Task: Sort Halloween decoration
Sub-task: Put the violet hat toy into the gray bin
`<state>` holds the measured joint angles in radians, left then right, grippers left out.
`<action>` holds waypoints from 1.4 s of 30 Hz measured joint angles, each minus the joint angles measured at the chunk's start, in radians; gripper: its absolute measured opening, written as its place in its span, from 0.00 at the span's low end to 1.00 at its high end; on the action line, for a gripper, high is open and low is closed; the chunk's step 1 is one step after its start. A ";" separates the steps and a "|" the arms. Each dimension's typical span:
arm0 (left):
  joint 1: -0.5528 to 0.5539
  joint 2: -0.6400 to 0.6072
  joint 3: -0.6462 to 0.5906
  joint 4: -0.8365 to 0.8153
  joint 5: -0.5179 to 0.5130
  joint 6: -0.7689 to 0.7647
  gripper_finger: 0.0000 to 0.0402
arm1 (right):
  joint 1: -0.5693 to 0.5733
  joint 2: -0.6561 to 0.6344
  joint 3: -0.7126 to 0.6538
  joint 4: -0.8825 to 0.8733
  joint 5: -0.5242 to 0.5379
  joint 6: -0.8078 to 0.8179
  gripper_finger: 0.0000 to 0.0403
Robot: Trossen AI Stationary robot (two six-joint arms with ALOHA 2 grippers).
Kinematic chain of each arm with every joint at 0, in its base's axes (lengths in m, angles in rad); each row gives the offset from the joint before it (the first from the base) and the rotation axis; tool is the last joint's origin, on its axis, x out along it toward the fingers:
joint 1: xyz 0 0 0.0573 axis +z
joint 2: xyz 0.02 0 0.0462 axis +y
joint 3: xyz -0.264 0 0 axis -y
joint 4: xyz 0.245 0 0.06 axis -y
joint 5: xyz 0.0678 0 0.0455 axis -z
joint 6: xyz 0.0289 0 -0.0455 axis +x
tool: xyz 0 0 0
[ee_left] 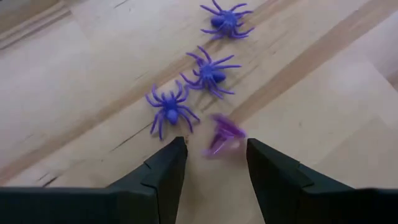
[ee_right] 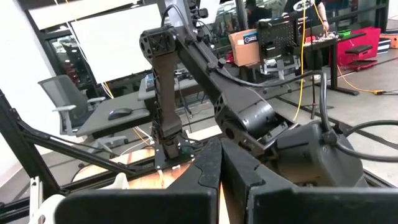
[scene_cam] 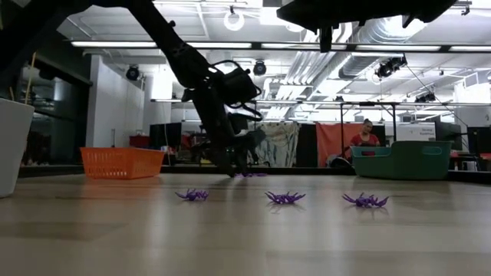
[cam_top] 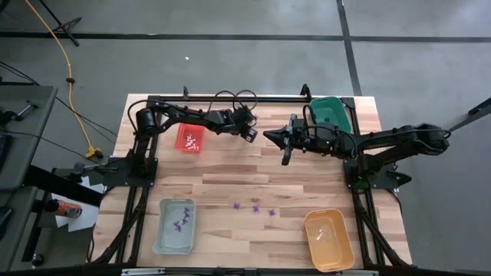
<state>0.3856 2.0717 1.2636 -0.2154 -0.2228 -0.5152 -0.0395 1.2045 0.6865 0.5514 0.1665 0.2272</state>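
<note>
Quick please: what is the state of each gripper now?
Left gripper: jaws open, holding nothing.
Right gripper: jaws closed, empty.

this looks like a robotics lab or workshop in a large industrial hall. a wooden table (cam_top: 253, 184) on a black metal frame stands on a grey concrete floor (cam_top: 230, 61) marked with dark lines, and a yellow cable (cam_top: 69, 77) trails across it. beyond the table run exposed ceiling ducts (scene_cam: 376, 31) and strip lights (scene_cam: 230, 44). the right wrist view shows a desk (ee_right: 118, 121) with an office chair (ee_right: 65, 102), a whiteboard or screen (ee_right: 118, 40), possibly, and a cardboard box (ee_right: 244, 46). a person (scene_cam: 365, 134) sits in the background.
</note>
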 joint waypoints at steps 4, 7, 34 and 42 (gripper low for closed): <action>-0.012 0.008 0.001 -0.001 -0.018 -0.043 0.40 | 0.000 0.000 0.000 0.000 0.000 0.000 0.00; -0.015 0.004 -0.001 0.003 -0.036 -0.049 0.38 | 0.000 0.000 0.000 0.000 0.000 0.000 0.00; 0.065 -0.038 -0.005 0.095 0.125 0.001 0.32 | 0.000 0.000 0.000 -0.009 0.000 0.046 0.00; 0.048 -0.038 -0.004 0.125 0.048 0.053 0.32 | 0.000 0.000 0.000 -0.009 0.000 0.061 0.00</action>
<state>0.4339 2.0335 1.2598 -0.0902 -0.1752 -0.4627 -0.0397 1.2045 0.6861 0.5423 0.1663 0.2878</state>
